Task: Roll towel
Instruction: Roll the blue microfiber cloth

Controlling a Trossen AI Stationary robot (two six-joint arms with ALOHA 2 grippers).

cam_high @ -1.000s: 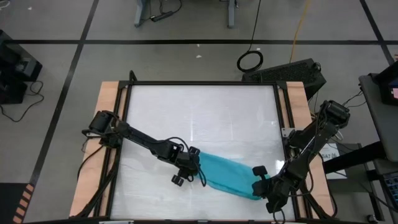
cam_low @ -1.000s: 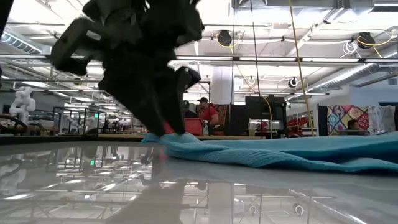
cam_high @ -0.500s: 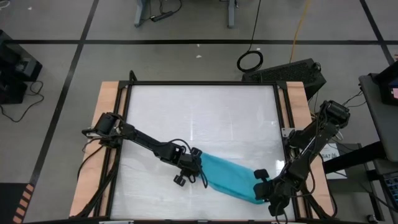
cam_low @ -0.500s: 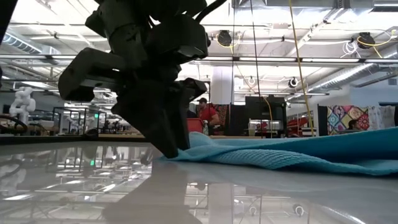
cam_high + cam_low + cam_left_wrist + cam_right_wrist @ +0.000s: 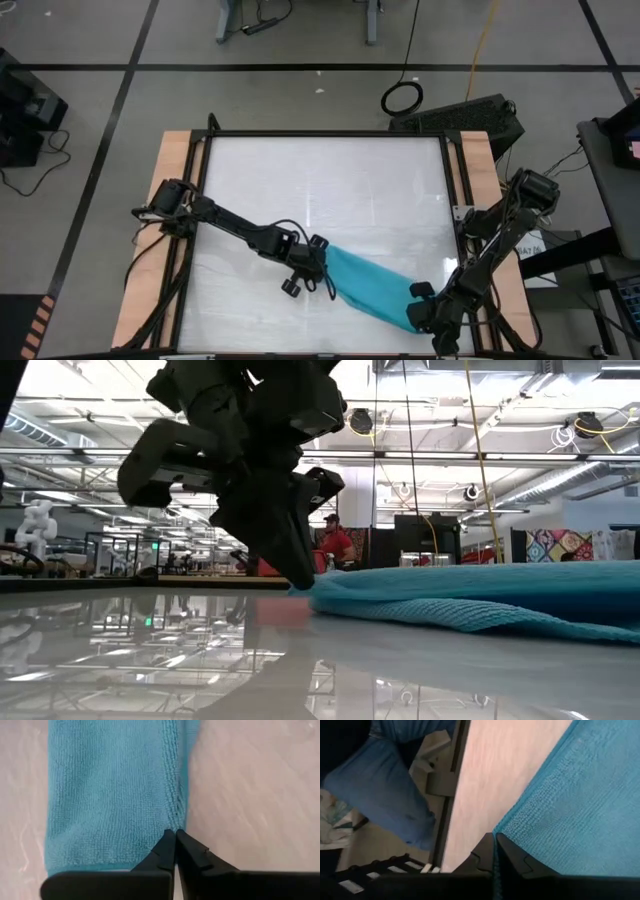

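Note:
The turquoise towel (image 5: 370,285) lies as a narrow strip, slanting across the near right part of the table. My left gripper (image 5: 322,266) is shut at the towel's left end, seen close in the left wrist view (image 5: 175,834) and in the low view (image 5: 303,582). At the towel's right end, close to the table's near right corner, my right gripper (image 5: 420,312) is also shut. The towel's middle (image 5: 480,600) rests on the table between them. My left gripper pinches the towel's hemmed edge (image 5: 177,820) at its left end, only at the fingertips. The fingers slant down from the table's left, and the cloth there sits low on the table. My right gripper pinches the towel's edge (image 5: 506,826) at its right end; a thin line of cloth shows between the two fingers. How high that end sits, I cannot tell.
The glossy white tabletop (image 5: 320,190) has free room across its far half. A black frame and wooden strips (image 5: 180,200) run along the sides. The table's edge rail (image 5: 451,775) is close to my right gripper. People sit in the room beyond (image 5: 330,540).
My left gripper has moved toward the table's right and shut on the towel's left end, which has shifted right with it. My right gripper has drifted slightly toward the near edge. In the low view the towel now stands higher.

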